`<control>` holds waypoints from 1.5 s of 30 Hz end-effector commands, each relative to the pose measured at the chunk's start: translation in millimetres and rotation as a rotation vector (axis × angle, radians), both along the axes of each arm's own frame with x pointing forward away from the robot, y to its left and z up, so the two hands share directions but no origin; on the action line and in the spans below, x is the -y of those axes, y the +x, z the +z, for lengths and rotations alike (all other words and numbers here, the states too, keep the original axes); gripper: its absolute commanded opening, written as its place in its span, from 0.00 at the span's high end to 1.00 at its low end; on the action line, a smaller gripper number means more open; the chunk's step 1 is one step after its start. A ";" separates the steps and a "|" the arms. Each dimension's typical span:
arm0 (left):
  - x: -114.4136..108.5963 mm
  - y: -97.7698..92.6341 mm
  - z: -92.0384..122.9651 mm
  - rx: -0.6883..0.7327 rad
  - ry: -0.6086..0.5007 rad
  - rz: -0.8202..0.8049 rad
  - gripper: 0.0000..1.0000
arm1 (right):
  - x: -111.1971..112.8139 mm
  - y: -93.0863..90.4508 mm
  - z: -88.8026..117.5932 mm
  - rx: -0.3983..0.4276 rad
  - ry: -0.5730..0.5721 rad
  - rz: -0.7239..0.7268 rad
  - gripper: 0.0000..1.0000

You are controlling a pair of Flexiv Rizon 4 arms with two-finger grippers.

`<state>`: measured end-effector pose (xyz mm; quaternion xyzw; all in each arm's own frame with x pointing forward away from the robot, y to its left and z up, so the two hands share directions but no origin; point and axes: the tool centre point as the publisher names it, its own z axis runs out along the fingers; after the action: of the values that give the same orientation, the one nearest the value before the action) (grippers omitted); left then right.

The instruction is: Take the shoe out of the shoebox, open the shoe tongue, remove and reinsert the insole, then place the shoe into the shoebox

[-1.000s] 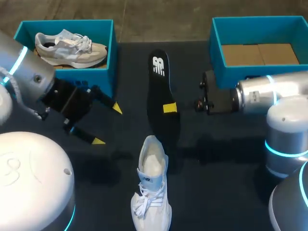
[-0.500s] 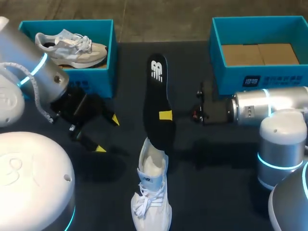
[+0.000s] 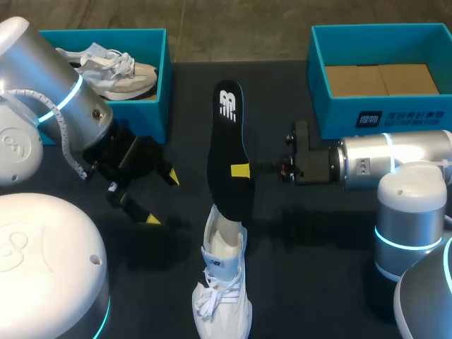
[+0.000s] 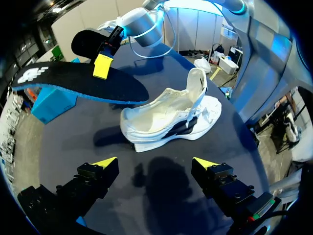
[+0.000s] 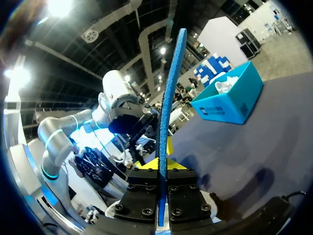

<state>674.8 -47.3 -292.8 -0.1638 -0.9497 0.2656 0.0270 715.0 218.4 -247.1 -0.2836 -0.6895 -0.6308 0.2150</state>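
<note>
A white shoe [image 3: 222, 282] lies on the dark table with its toe at the near edge; in the left wrist view this shoe [image 4: 171, 120] is ahead of my open left gripper [image 4: 155, 162]. My right gripper [image 3: 240, 171] is shut on the black insole [image 3: 227, 134] at its middle and holds it in the air, its near end over the shoe's opening. Seen from the right wrist, the insole [image 5: 168, 112] stands edge-on between the shut fingers of the right gripper [image 5: 163, 164]. My left gripper [image 3: 162, 198] hangs empty to the left of the shoe.
A teal shoebox [image 3: 164, 70] at the far left holds a second, grey-white shoe [image 3: 113, 70]. Another teal shoebox [image 3: 381, 116] at the far right has only cardboard in it. My right arm lies just in front of that box.
The right gripper has carried the insole towards the shoe, so its near end now hangs over the shoe's opening. The left arm has come down a little and turned, still open.
</note>
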 end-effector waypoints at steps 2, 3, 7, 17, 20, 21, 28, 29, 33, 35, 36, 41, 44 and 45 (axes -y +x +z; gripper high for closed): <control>1.5 0.3 -16.7 -0.054 0.011 0.016 0.00 | -10.7 -16.5 -12.5 0.031 0.018 -0.047 1.00; 1.3 -0.2 -19.1 -0.067 0.004 0.011 0.00 | -10.7 -17.9 -13.8 0.031 0.019 -0.049 1.00; 4.1 -2.2 -27.2 -0.106 0.022 0.026 0.00 | -10.5 -22.2 -16.3 0.060 0.031 -0.058 1.00; 7.8 -12.4 -34.2 -0.122 0.076 0.035 0.00 | -20.6 -20.8 -26.7 0.071 0.036 -0.054 1.00; 7.8 -12.4 -34.2 -0.122 0.076 0.035 0.00 | -21.8 -20.0 -26.0 0.067 0.033 -0.058 1.00; 7.8 -12.4 -34.2 -0.122 0.076 0.035 0.00 | -21.8 -20.0 -26.0 0.067 0.033 -0.058 1.00; 7.8 -12.4 -34.2 -0.122 0.076 0.035 0.00 | -21.8 -20.0 -26.0 0.067 0.033 -0.058 1.00; 7.8 -12.4 -34.2 -0.122 0.076 0.035 0.00 | -21.8 -20.0 -26.0 0.067 0.033 -0.058 1.00; 7.5 -13.0 -35.9 -0.134 0.069 0.040 0.00 | -26.0 -22.4 -29.0 0.062 0.036 -0.076 1.00; 7.4 -14.5 -37.7 -0.137 0.074 0.047 0.00 | -27.1 -24.0 -29.0 0.065 0.041 -0.080 1.00; 7.4 -15.3 -38.5 -0.138 0.073 0.046 0.00 | -27.6 -24.6 -28.7 0.066 0.041 -0.081 1.00; 11.4 -21.7 -47.9 -0.138 0.101 0.036 0.00 | -30.0 -27.4 -26.0 0.075 0.048 -0.095 1.00; 12.4 -25.2 -53.7 -0.145 0.114 0.034 0.00 | -31.1 -28.5 -24.2 0.080 0.053 -0.105 1.00; 12.4 -25.5 -55.4 -0.142 0.123 0.038 0.00 | -31.5 -28.6 -24.0 0.079 0.053 -0.110 1.00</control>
<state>648.7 -55.3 -342.7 -0.1258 -0.9616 0.2225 0.1001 690.1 246.4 -271.8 -0.2848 -0.6656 -0.6697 0.1654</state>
